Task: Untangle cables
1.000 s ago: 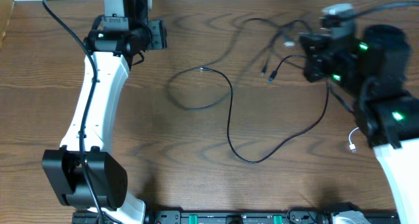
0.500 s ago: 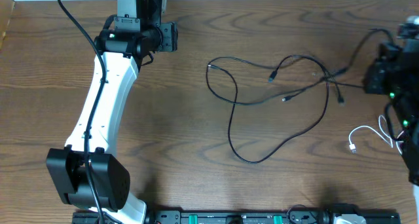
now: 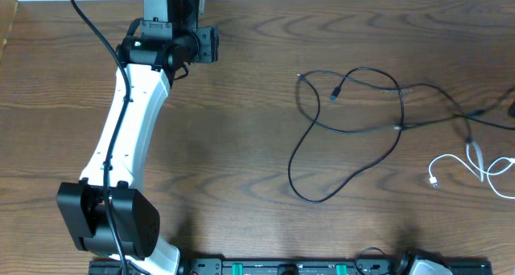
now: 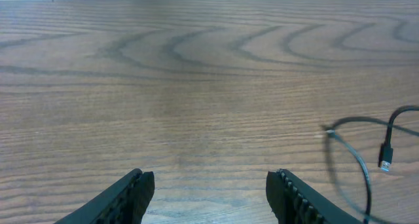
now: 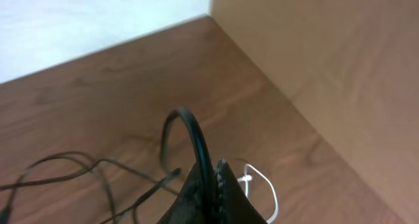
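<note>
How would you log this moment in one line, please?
left pincer open, empty | right pincer shut on black cable | white cable loose near right edge

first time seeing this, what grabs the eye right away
A loose sprawl of black cables loops across the right half of the table, with a white cable curled at the right edge. The white left arm stretches up the left side, its left gripper open over bare wood.

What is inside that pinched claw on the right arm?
A black cable arches up from between the shut right jaws. The pinched stretch itself is hidden by them.
</note>
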Robot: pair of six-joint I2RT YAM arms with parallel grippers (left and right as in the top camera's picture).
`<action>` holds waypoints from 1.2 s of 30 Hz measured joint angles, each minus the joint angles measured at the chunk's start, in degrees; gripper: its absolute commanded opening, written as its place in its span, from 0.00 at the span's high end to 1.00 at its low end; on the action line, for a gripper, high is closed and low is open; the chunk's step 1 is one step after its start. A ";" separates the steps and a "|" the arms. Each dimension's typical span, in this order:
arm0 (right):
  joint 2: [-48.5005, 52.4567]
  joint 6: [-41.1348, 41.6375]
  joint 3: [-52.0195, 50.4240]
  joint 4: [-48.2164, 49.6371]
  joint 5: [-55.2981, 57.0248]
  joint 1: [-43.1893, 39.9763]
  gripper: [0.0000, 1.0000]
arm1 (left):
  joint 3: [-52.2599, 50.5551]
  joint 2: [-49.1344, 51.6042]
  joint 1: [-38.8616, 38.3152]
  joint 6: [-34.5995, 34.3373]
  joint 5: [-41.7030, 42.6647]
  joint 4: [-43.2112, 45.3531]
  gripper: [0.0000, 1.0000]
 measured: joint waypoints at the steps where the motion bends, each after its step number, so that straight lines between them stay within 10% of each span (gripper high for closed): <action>1: 0.72 0.26 0.02 0.00 0.09 -0.83 0.99 | 0.00 0.00 0.00 0.00 0.00 0.00 0.39; 19: 21.59 11.82 0.13 -3.43 -0.13 -21.99 0.99 | 0.00 0.00 0.00 0.37 0.00 0.52 0.39; 24: 29.14 14.73 0.15 -5.33 -0.28 -23.43 0.01 | 0.00 0.00 0.00 0.59 0.02 1.46 0.39; 36: 30.67 14.05 0.13 -4.22 -6.82 -22.86 0.01 | 0.00 -0.20 0.00 1.70 0.00 1.64 0.39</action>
